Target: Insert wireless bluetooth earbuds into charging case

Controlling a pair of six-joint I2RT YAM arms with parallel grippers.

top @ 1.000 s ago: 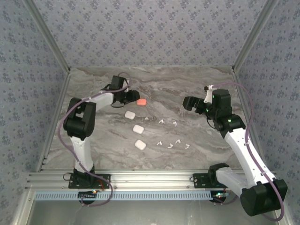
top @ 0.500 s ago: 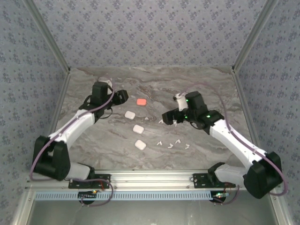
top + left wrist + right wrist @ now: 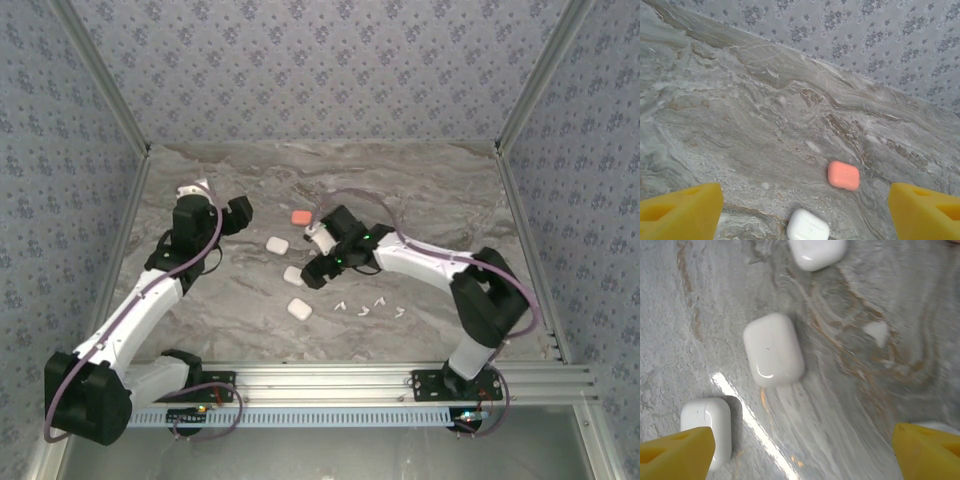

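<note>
Right fingers (image 3: pixel 675 452) spread wide, empty, over the middle glossy white rounded charging case (image 3: pixel 773 350); likely lining up a grasp. Tiny white stemmed earbuds (image 3: pixel 362 310) loose on grey marbled surface (image 3: pixel 420 180), 4 o'clock of that case. Left fingers (image 3: pixel 682 210) open, empty, facing coral-pink rounded case (image 3: pixel 843 175).

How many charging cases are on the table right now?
4: the coral case farthest back; far white case, middle white case and near white case line up toward the arms. The right arm may hide more.
</note>
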